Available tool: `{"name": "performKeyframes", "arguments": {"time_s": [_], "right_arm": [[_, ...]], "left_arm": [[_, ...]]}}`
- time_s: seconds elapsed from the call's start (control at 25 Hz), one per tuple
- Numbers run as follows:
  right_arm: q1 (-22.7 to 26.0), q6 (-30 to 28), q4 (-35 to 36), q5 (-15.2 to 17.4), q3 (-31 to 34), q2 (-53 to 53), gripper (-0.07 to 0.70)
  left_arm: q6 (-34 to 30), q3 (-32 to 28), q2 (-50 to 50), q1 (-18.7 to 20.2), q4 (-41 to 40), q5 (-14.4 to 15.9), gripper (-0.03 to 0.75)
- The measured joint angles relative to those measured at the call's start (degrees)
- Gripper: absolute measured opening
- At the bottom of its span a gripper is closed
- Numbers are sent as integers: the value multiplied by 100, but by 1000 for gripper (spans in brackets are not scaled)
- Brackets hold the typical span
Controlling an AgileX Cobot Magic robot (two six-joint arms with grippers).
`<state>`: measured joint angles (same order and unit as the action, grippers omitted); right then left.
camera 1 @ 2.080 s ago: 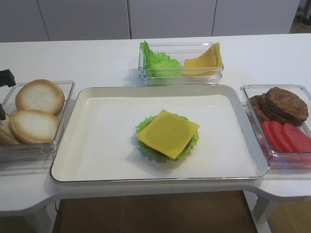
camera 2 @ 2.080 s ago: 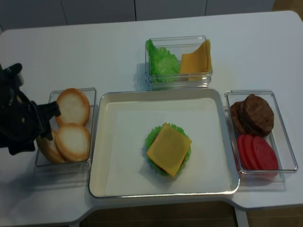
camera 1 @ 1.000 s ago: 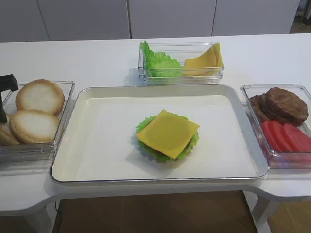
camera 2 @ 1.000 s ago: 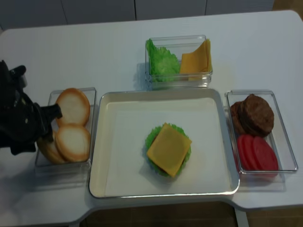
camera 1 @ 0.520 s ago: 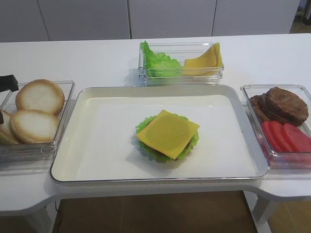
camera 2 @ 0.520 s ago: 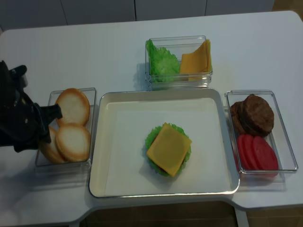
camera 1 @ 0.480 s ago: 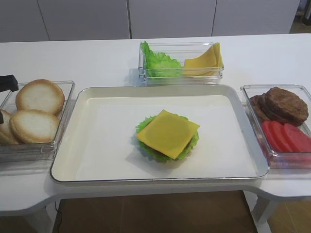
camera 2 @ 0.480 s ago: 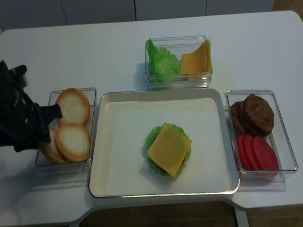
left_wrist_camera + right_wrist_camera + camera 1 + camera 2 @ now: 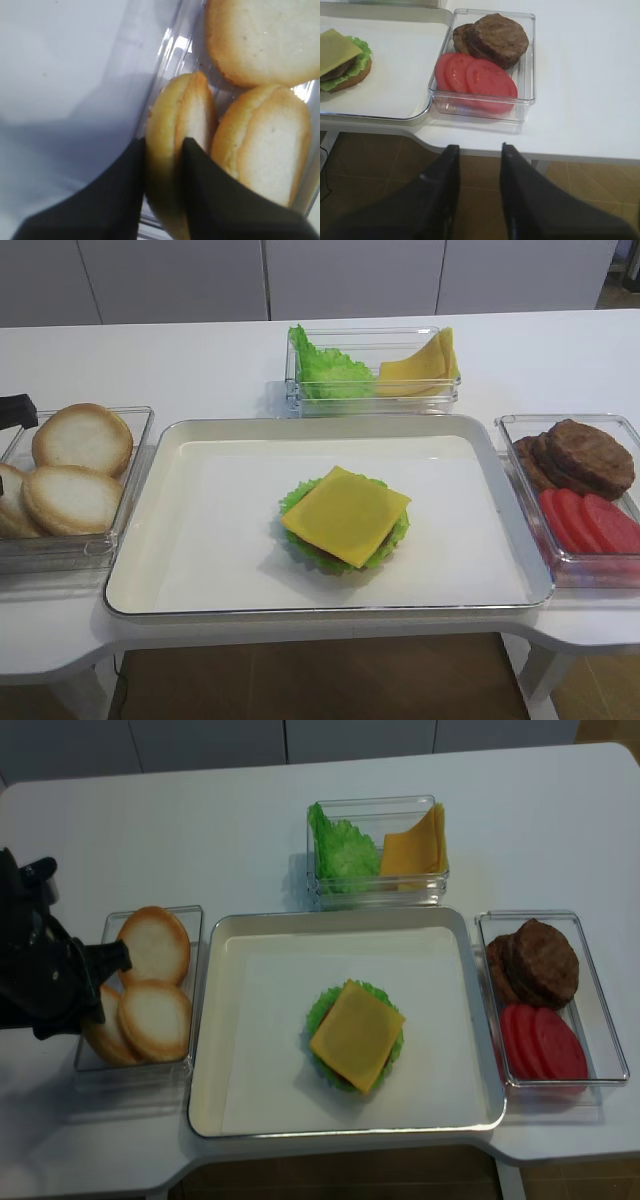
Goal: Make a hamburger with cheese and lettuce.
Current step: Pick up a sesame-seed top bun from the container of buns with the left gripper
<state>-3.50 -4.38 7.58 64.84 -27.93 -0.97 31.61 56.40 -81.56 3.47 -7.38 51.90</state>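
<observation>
A: Kitchen or lab?
B: Staged lab kitchen: bare white bench (image 9: 200,365), grey cabinet fronts (image 9: 350,275) at twelve o'clock, ingredients sorted in clear bins (image 9: 375,845).

- A white table (image 9: 180,365) with rounded edges fills most of both high views, with a curved cut-out in its near edge at 6 o'clock.
- Pale grey cabinet fronts (image 9: 350,278) run along the back at 12 o'clock, split by thin vertical seams.
- Brown tiled floor (image 9: 580,182) shows under the table's edge.
- Light is soft and even, with faint shadows.
</observation>
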Motion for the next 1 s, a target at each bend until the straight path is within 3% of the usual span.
{"name": "performKeyframes", "arguments": {"time_s": [0.44,1.0], "right_arm": [[0,0,0,0,0,0,189],[0,0,0,0,0,0,179]], "left_arm": [[-135,12,396,0,-101,60,166],[-444,328,1097,0,-525,740,157]]}}
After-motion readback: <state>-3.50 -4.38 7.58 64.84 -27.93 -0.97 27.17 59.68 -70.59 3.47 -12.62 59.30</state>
